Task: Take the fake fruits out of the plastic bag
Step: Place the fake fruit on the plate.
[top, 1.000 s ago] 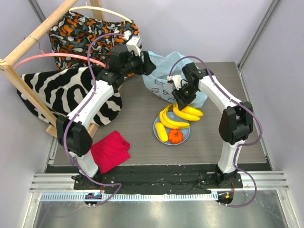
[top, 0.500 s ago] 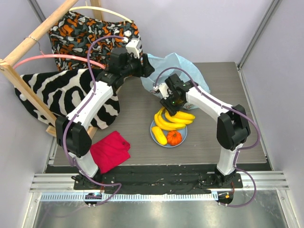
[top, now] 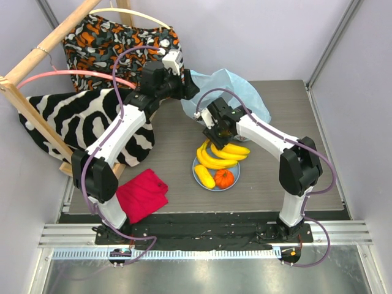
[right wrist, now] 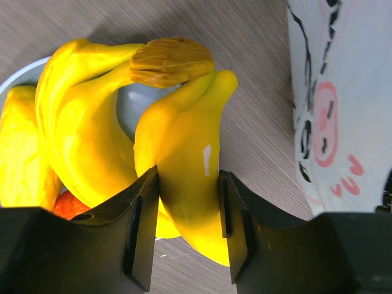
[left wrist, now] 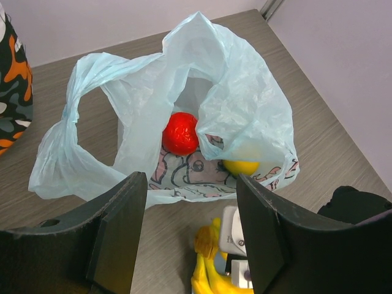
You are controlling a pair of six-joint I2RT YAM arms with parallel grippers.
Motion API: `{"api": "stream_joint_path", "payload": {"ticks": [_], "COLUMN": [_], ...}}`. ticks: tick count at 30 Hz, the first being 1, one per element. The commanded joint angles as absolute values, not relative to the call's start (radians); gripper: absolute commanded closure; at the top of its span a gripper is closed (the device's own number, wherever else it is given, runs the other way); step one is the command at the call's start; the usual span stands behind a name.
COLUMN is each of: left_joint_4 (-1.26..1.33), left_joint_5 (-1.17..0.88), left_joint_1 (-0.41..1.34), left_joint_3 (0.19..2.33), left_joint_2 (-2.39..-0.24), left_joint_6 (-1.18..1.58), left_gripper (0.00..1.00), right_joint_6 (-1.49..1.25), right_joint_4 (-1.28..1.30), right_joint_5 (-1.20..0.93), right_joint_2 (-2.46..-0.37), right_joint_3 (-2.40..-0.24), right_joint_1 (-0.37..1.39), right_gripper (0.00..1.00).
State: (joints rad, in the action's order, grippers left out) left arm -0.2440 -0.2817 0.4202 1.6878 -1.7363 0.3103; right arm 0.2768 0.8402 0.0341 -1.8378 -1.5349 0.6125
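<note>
The light-blue plastic bag (top: 236, 92) lies open at the back of the table. Inside it, the left wrist view shows a red round fruit (left wrist: 180, 133) and a yellow fruit (left wrist: 241, 166). My left gripper (top: 184, 86) hovers open beside the bag's left edge, holding nothing (left wrist: 193, 239). My right gripper (top: 217, 131) is shut on one banana of the yellow banana bunch (right wrist: 184, 153), just in front of the bag. The bunch (top: 220, 153) reaches over the round blue plate (top: 197, 177). On that plate lie an oblong yellow piece (top: 205, 176) and a ribbed orange fruit (top: 225, 177).
A red cloth (top: 142, 193) lies at the front left. Zebra-patterned fabric (top: 86, 116) and orange-patterned fabric (top: 116, 40) hang on a wooden rack (top: 37, 58) along the left side. Grey walls close in the back and right.
My right gripper has carried the banana bunch left, away from the bag's front edge. The plate has shifted slightly left with it. The left arm has barely moved.
</note>
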Motion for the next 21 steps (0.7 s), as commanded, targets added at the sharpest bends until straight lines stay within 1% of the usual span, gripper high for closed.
{"api": "stream_joint_path", "payload": {"ticks": [1,7,11,13,15,16,17,21], "left_joint_4": [-0.204,-0.201,-0.199,-0.196,-0.198,-0.198,-0.196,-0.195], "left_joint_5": [-0.301,-0.305,-0.308,-0.308,-0.307,-0.310,-0.310,-0.313], "left_joint_1": [0.414,0.413,0.414,0.413,0.413,0.413,0.414,0.414], "left_joint_3": [1.715,1.712,1.716,1.721,1.726,1.730,1.733,1.747], "left_joint_2": [-1.726,-1.730,-1.736,-1.743,-1.753,-1.756,-1.759,-1.770], "left_joint_6": [0.322,0.325,0.327,0.328,0.328,0.330,0.331,0.334], "left_gripper": [0.36,0.36,0.36,0.36,0.36,0.36,0.36,0.36], "right_joint_6": [0.242,0.241,0.248,0.261,0.267,0.267,0.270,0.310], "right_joint_4": [0.827,0.822,0.830,0.828,0.818,0.813,0.810,0.822], "right_joint_5": [-0.031,-0.034,-0.015,-0.005,0.060,0.070,0.083,0.126], "right_joint_2": [-1.792,-1.827,-1.829,-1.819,-1.799,-1.792,-1.778,-1.714], "right_joint_3": [-1.551,-1.529,-1.519,-1.505,-1.482,-1.474,-1.462,-1.462], "right_joint_1": [0.640,0.664,0.683,0.692,0.704,0.707,0.707,0.706], "right_gripper": [0.87,0.88,0.87,0.89,0.92,0.96,0.98,0.99]}}
